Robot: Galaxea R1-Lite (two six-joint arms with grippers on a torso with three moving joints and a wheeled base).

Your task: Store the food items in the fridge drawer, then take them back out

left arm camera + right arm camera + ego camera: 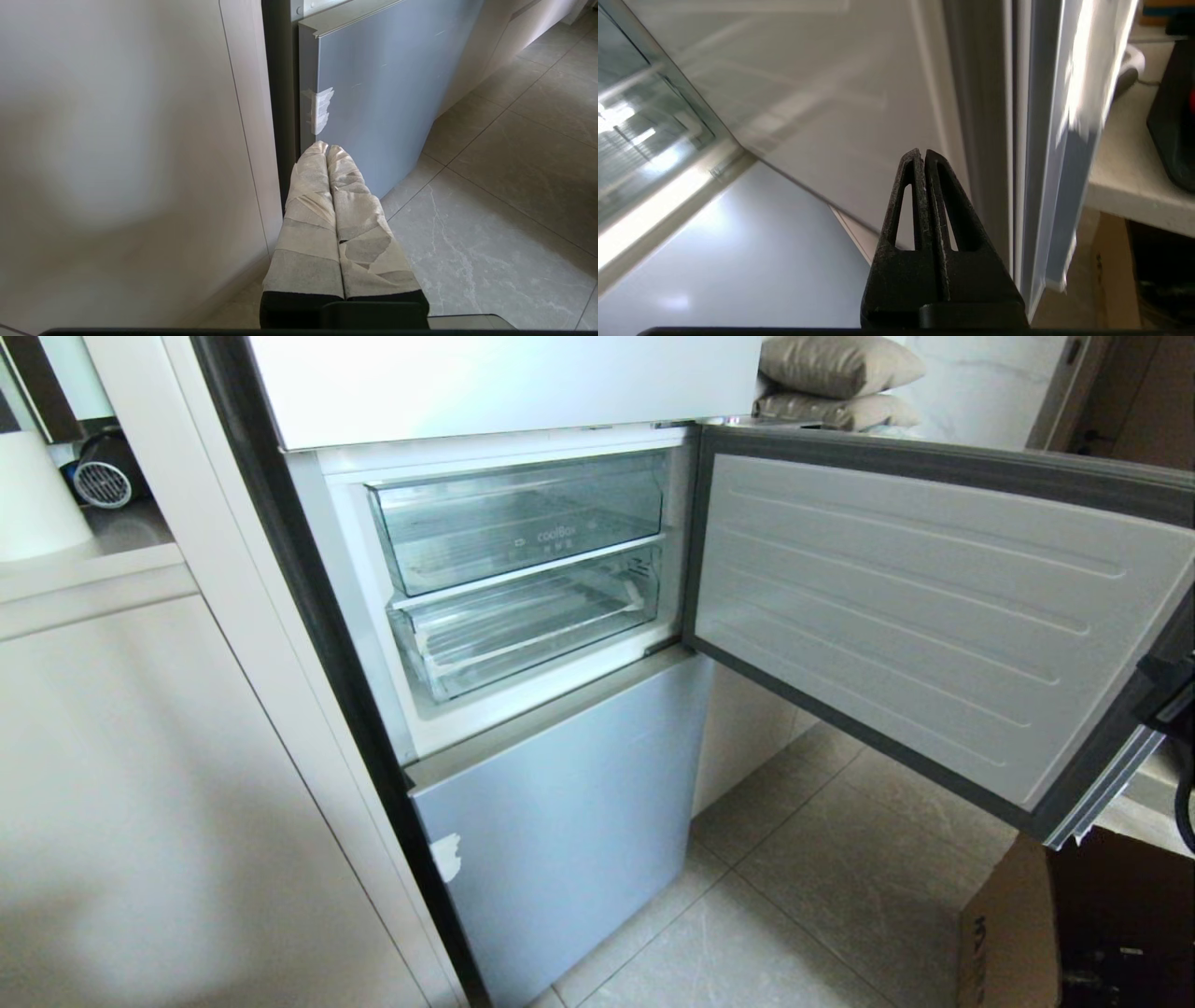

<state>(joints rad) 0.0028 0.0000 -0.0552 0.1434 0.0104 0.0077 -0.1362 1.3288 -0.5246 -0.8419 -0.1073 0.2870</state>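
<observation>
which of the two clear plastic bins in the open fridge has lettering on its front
The upper clear plastic bin, printed "coolBox" on its front. The lower clear ribbed drawer beneath it has a plain, unlettered front lip.

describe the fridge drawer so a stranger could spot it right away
Find the open fridge door; the compartment behind it holds two clear bins. The fridge drawer is the lower, shallower one with a ribbed floor. Unlike the lettered bin above, its front is plain.

Bright daylight, glare on the clear bin [640,135] (motion-smeared), soft cabinet [140,784] shadows.
</observation>
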